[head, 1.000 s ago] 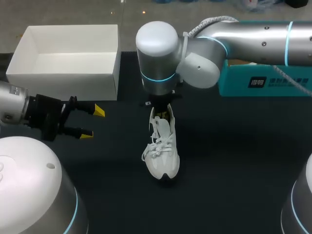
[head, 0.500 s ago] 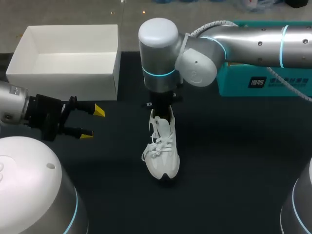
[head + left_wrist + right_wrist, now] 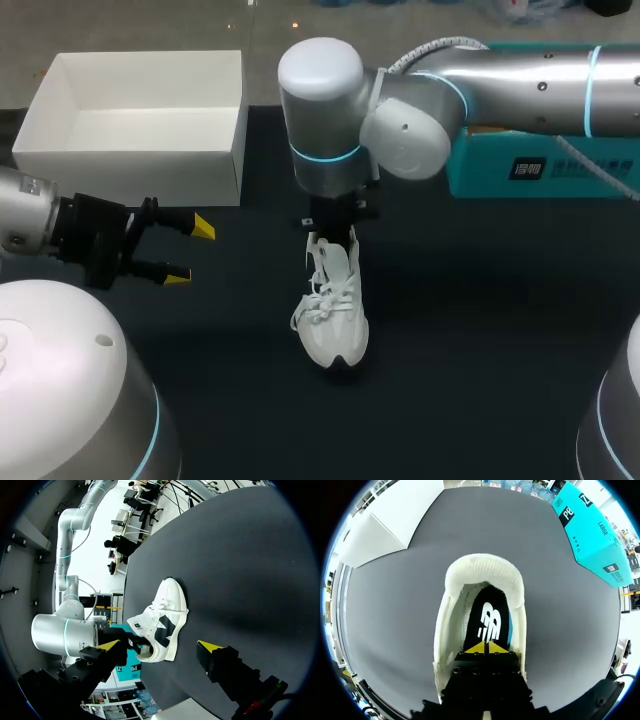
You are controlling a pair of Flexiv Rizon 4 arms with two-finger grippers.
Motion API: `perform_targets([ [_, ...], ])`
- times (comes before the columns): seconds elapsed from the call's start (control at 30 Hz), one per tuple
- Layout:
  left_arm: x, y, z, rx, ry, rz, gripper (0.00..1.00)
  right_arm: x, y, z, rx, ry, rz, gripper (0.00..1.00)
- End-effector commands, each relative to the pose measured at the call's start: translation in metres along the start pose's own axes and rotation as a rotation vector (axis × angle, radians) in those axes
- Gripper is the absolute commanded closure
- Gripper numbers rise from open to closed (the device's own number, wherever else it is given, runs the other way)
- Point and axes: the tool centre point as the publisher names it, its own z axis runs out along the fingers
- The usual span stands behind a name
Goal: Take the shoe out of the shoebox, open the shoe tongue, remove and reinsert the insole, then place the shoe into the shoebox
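A white lace-up shoe (image 3: 335, 305) stands upright on the dark table, toe toward the near edge and heel under my right arm. My right gripper (image 3: 485, 647) is shut, its yellow tips pressed together inside the shoe's (image 3: 482, 580) mouth, just over the black insole (image 3: 487, 617). Nothing shows between the tips. In the head view the shoe hides them. My left gripper (image 3: 185, 250) hangs open over the table's left side, well apart from the shoe (image 3: 160, 625), which lies ahead of its fingers. The white shoebox (image 3: 130, 175) stands open and empty at the back left.
A teal box (image 3: 540, 165) lies at the back right, behind my right arm. Bare dark table (image 3: 480, 330) stretches to the right of the shoe and between the shoe and my left gripper.
My right wrist has shifted slightly over the heel, and the yellow tips that showed above the shoe's collar are now hidden. The shoe and my left arm have not moved.
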Motion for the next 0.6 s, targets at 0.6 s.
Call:
perform_targets([
  [0.6,-0.001,-0.001,0.0,-0.001,0.005,0.0,0.0,-0.002,-0.001,-0.026,-0.087,0.033,0.005,1.0],
])
